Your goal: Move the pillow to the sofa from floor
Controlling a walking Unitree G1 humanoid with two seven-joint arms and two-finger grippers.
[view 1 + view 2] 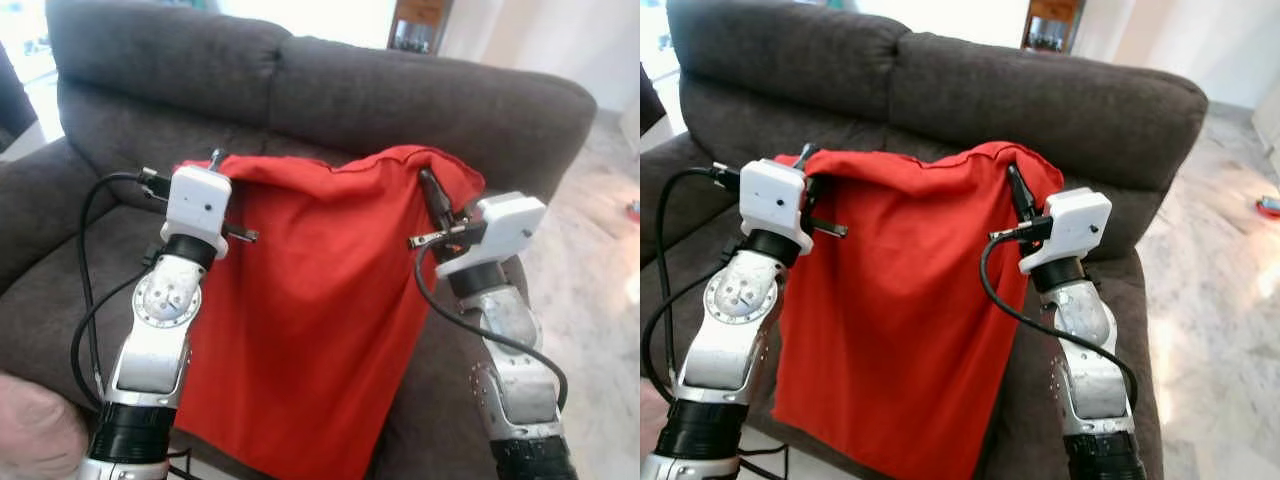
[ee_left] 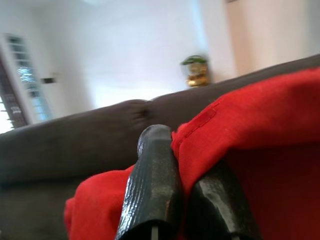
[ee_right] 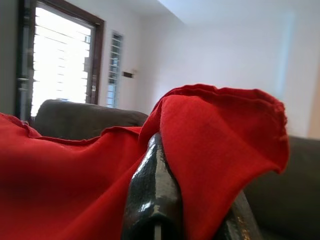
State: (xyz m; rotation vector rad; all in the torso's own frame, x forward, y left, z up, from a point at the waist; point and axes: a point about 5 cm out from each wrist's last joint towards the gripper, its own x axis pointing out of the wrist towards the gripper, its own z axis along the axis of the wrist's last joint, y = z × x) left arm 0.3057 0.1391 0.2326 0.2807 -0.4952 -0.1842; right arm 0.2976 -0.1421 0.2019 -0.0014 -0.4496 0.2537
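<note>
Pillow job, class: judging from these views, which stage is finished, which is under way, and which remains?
Done: the red pillow is off the floor. In hand: the left tool and right tool each pinch a top corner, holding it up in front of the grey sofa, its lower edge hanging past the seat front. Left: lower it onto the seat and let go.

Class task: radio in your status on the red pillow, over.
Left gripper, right gripper shut on flat red fabric pillow. Pillow hanging over dark grey sofa. Nothing in the way.
</note>
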